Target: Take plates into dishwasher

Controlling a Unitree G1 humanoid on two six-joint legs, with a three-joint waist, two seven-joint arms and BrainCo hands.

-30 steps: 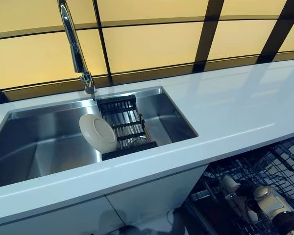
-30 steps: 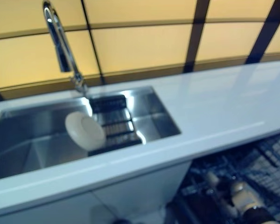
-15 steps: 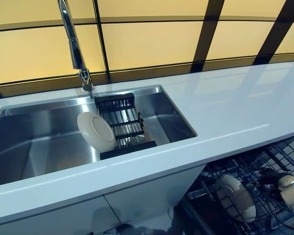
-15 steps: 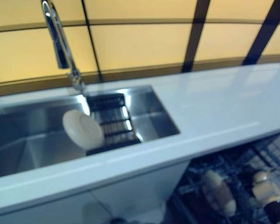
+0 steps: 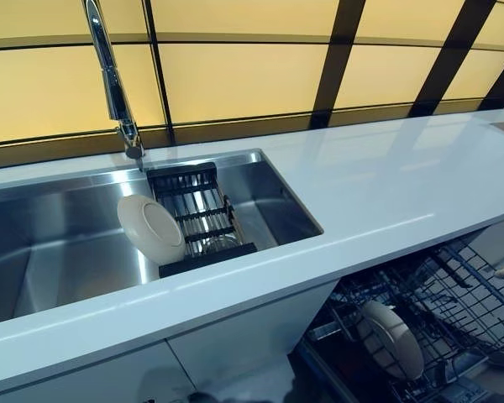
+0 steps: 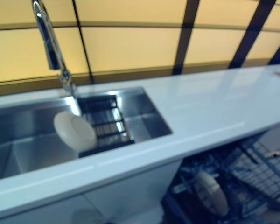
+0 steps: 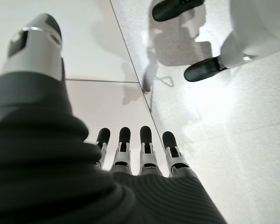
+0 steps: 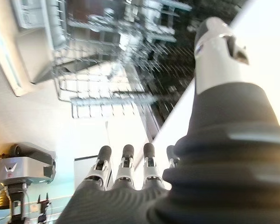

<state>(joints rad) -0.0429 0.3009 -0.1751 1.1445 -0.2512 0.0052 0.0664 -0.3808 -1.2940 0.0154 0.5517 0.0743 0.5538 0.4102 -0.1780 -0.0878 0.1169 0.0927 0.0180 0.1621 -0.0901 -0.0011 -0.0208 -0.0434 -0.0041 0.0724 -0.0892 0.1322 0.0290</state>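
A white plate (image 5: 150,228) leans upright against a black drying rack (image 5: 191,211) inside the steel sink (image 5: 42,260). A second white plate (image 5: 391,339) stands on edge in the pulled-out dishwasher rack (image 5: 462,294) at the lower right, below the counter. My right hand (image 8: 124,161) has straight fingers and holds nothing; its wrist view looks at the wire rack (image 8: 107,70). My left hand (image 7: 147,140) hangs with straight fingers over the floor, empty. Neither hand shows clearly in the eye views.
A tall chrome faucet (image 5: 109,80) stands behind the sink. The white counter (image 5: 386,185) runs to the right above the dishwasher. White cabinet fronts (image 5: 235,336) sit under the sink. Yellow wall panels with dark frames back the counter.
My right hand has let go of the plate, which now stands in the dishwasher rack, and has drawn away to the right edge of the eye views. The camera has turned right.
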